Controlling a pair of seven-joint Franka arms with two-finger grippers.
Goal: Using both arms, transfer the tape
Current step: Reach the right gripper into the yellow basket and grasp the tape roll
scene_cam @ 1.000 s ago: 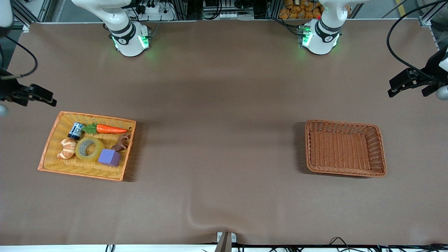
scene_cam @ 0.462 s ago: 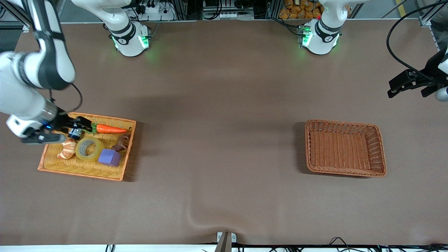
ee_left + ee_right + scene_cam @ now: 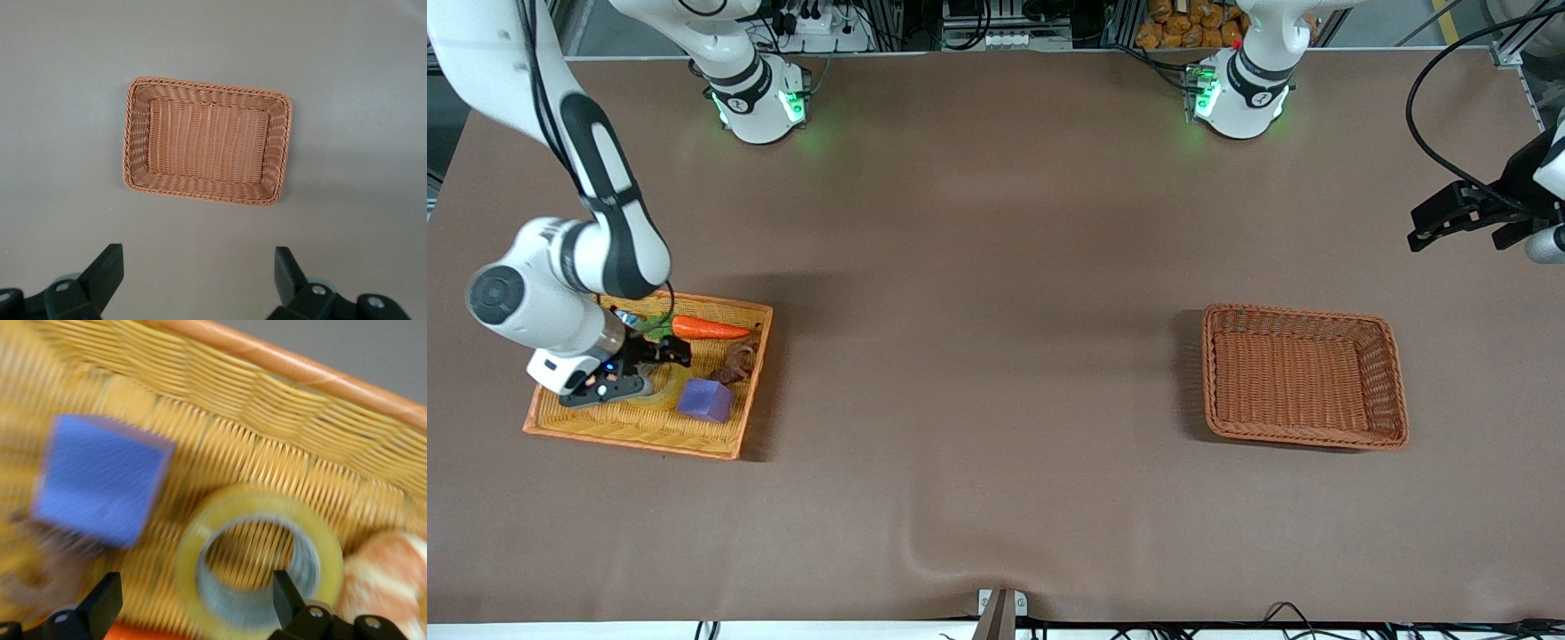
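The right arm has swung in from the counter's edge; its hand [image 3: 627, 378] now hangs low over the tape [image 3: 259, 561] in the yellow tray [image 3: 720, 440], fingers apart.

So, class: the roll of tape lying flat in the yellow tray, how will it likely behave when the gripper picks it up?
The tape looks like a stiff ring, so it should keep its shape between the open fingers of the right gripper. Its glossy surface may be slippery. Lying flat in the yellow tray it sits stable, but set on edge it would probably roll.
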